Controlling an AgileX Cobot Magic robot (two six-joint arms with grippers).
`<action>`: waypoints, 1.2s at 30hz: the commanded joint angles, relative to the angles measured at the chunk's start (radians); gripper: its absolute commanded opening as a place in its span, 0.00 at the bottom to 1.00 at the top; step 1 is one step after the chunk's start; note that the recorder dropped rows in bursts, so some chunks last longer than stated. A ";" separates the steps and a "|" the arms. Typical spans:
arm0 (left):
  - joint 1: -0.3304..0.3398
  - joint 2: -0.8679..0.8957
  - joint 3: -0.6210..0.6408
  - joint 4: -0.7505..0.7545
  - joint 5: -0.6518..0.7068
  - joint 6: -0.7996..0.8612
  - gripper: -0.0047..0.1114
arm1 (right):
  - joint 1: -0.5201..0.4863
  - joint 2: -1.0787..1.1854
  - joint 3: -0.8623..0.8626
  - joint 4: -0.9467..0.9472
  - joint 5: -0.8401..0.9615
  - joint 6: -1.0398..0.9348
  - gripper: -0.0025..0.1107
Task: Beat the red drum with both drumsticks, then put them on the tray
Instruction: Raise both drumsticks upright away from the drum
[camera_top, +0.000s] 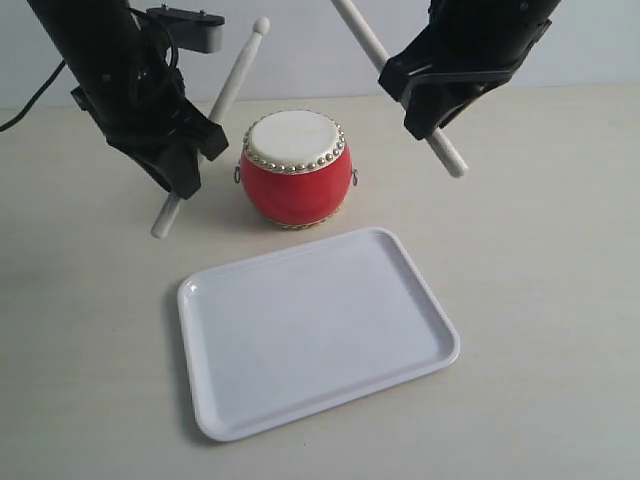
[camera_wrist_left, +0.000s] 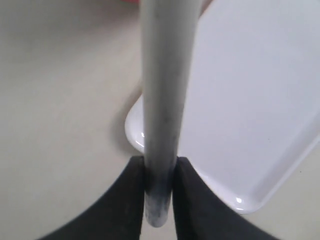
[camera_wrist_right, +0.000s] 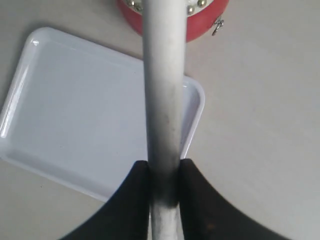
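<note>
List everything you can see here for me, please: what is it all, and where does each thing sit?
Glossy red barrel-shaped drum: one, red with a cream skin and brass studs, on the table behind the tray.
Slim pale wooden drumsticks: two, whitish; left drumstick slanted at the drum's left, right drumstick slanted at its right, neither touching the skin.
Flat white rectangular plastic tray: one, white, in front of the drum, nothing on it.
Beige table: one, beige, under everything.
Black robot arms: two, black; left end effector clamped on the left drumstick, right end effector clamped on the right drumstick.
</note>
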 joint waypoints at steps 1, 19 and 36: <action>-0.004 0.005 0.051 -0.013 -0.031 0.041 0.04 | 0.001 -0.070 -0.003 -0.001 -0.003 -0.006 0.02; -0.004 0.113 0.065 -0.024 -0.003 0.047 0.04 | 0.001 -0.148 -0.003 -0.001 -0.010 -0.006 0.02; -0.002 -0.338 0.293 -0.025 -0.256 0.082 0.04 | 0.001 -0.147 0.093 -0.001 0.028 0.036 0.02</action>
